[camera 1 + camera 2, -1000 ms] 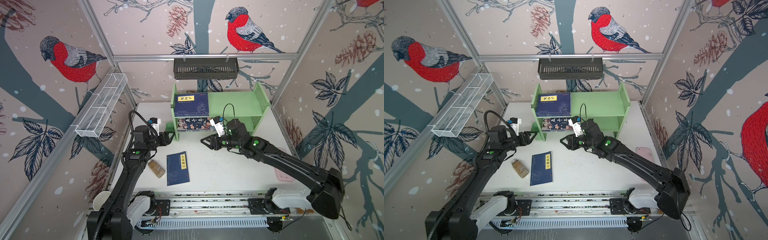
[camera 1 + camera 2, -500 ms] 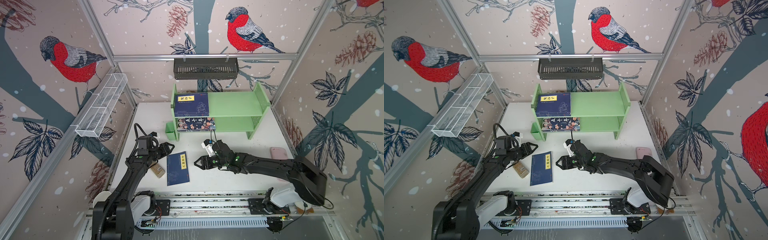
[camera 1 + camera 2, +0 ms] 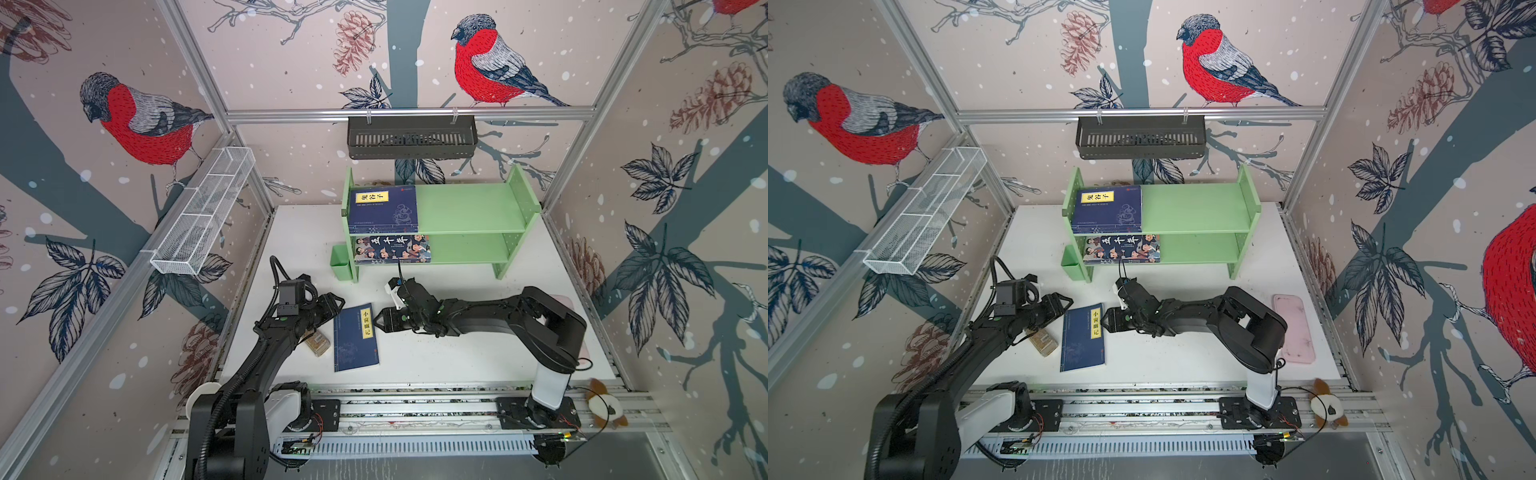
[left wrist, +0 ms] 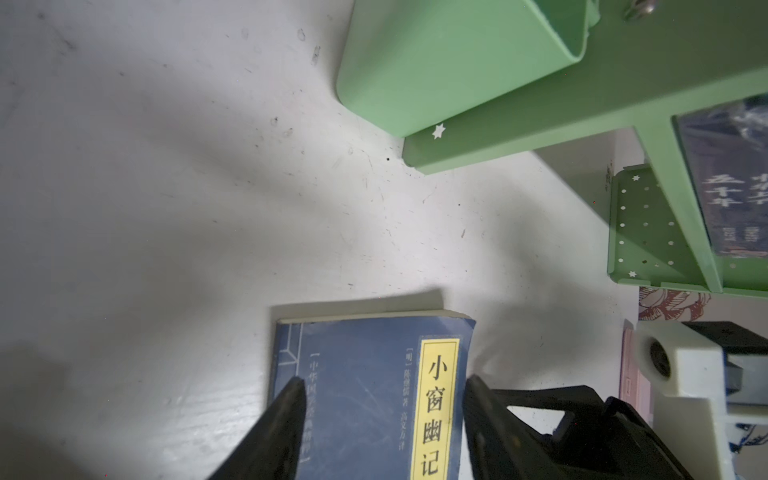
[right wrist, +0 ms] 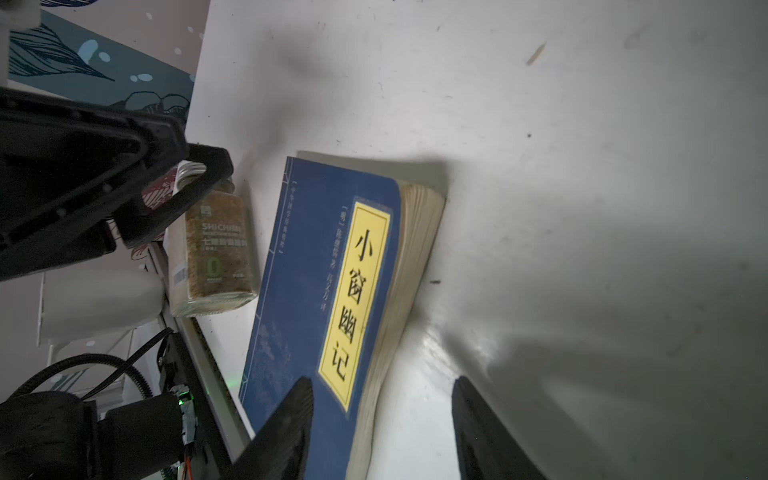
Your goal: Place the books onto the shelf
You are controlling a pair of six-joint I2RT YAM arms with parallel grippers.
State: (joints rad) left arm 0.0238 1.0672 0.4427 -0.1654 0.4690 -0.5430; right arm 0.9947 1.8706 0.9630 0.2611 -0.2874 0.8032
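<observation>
I see the left gripper [image 4: 384, 381] parted over the navy book [image 4: 357, 353], empty; right gripper [image 5: 382, 382] parted too, straddling its page edge.

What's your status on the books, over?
Left fingers and right fingers open, flanking the loose book, flat on the table. Navy book and cartoon book on the shelf. Jar beside the loose book, under the left arm.

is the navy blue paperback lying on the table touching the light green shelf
Apart. The left wrist view shows bare white table between the navy blue paperback and the light green two-tier shelf.
</observation>
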